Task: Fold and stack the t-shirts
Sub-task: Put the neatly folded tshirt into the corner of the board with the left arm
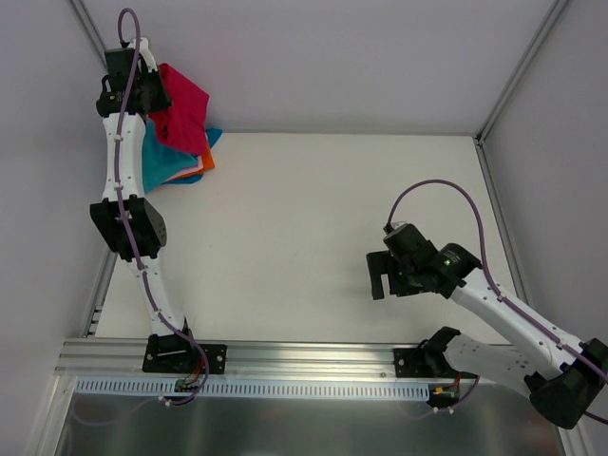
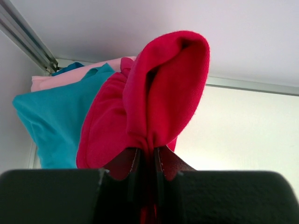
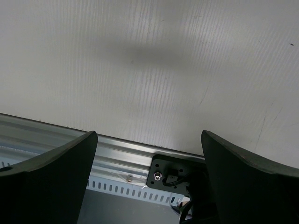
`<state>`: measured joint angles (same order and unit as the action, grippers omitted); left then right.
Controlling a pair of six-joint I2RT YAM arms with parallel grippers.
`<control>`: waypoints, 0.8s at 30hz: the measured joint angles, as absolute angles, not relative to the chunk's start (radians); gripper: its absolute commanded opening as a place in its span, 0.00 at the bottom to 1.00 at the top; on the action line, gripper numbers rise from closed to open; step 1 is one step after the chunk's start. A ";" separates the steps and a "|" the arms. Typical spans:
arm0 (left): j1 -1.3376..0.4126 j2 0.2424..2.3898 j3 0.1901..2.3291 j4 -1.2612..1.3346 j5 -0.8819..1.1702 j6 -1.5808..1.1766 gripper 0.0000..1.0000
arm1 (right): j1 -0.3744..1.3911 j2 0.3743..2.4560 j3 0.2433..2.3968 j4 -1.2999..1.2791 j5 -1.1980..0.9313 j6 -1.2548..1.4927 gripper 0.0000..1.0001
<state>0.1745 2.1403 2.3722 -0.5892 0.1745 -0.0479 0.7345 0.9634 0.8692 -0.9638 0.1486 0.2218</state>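
Observation:
My left gripper (image 1: 157, 90) is shut on a fold of the bright red t-shirt (image 1: 182, 109) and holds it raised at the table's far left corner. In the left wrist view the red t-shirt (image 2: 159, 93) bunches up out of my gripper (image 2: 147, 156). Under it lies a pile with a teal t-shirt (image 1: 163, 161), an orange one (image 1: 207, 161) and a pink one (image 2: 60, 79). The teal t-shirt (image 2: 51, 121) hangs left of the red one. My right gripper (image 1: 380, 275) is open and empty over the bare table at the near right; its fingers (image 3: 56, 163) stand wide apart.
The white table (image 1: 313, 237) has walls at left, back and right. An aluminium rail (image 1: 304, 356) with the arm bases runs along the near edge, also in the right wrist view (image 3: 121, 161).

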 measured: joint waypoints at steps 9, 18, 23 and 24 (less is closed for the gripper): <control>0.157 2.140 2.376 -0.597 0.168 -0.056 0.00 | 0.734 0.951 0.855 -0.950 0.145 0.223 0.99; 0.179 2.141 2.307 -0.625 0.142 -0.056 0.00 | 0.726 0.949 0.840 -0.949 0.146 0.221 1.00; 0.198 2.141 2.307 -0.627 0.122 -0.056 0.00 | 0.723 0.953 0.837 -0.946 0.145 0.220 1.00; 0.201 2.141 2.307 -0.628 0.120 -0.056 0.00 | 0.723 0.956 0.837 -0.945 0.145 0.219 0.99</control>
